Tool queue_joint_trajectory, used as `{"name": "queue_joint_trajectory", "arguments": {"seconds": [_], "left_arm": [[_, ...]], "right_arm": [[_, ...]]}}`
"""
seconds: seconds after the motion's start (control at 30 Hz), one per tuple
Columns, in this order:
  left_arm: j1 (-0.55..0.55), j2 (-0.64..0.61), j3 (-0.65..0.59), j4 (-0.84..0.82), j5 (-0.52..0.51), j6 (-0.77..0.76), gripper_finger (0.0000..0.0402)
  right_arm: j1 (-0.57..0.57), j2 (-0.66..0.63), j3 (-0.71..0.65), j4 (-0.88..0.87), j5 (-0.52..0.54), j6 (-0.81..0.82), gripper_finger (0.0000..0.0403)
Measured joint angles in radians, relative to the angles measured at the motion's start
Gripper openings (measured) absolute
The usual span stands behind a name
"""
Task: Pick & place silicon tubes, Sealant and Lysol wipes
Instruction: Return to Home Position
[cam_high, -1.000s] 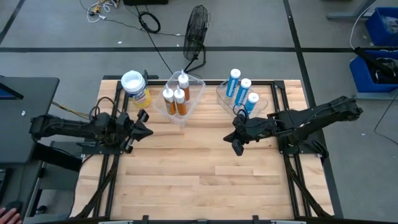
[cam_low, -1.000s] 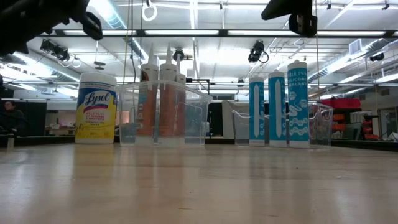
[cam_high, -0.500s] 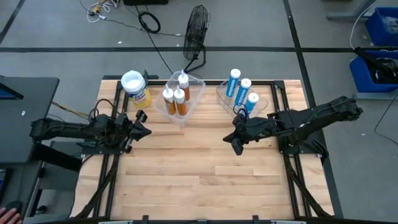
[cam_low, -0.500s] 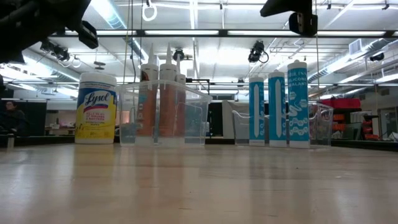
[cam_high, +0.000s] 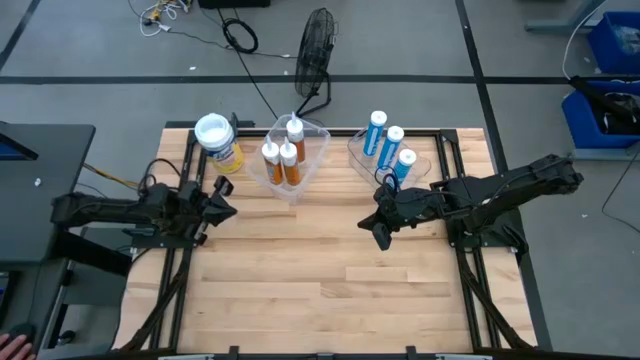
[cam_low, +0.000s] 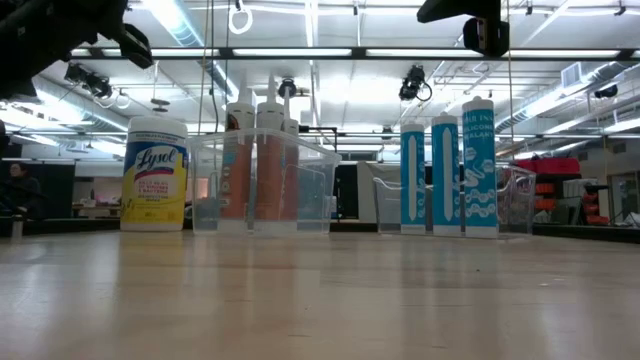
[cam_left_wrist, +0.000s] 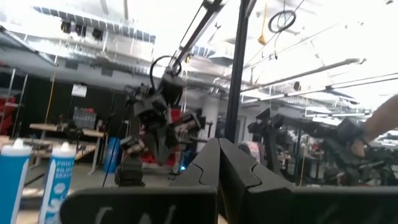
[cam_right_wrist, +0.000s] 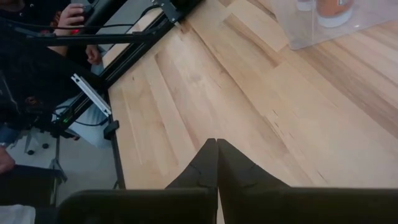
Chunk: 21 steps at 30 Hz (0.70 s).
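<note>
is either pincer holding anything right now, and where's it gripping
Nothing is held. The left pincer and the right pincer are both shut and empty.

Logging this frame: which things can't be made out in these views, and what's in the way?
- Orange sealant tubes: print unreadable; the left bin blurs it in the low view, and it is too small in the high view.
- Right wrist view: the top edge cuts the left bin, leaving only its base.
- Blue tubes: the left wrist view's edges crop them; only two show partly.
- Lysol wipes: outside both wrist views.
</note>
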Motion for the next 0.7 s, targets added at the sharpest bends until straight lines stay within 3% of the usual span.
{"name": "queue_joint_trajectory", "arguments": {"seconds": [0.23, 0.7], "left_arm": [[0.000, -0.094, 0.000, -0.042, 0.000, 0.014, 0.0003], [0.000, -0.340, -0.001, -0.423, -0.002, -0.031, 0.0003]], "right_arm": [[0.000, 0.000, 0.000, 0.000, 0.000, -0.003, 0.0002], [0.000, 0.000, 0.001, 0.001, 0.000, -0.003, 0.0002]]}}
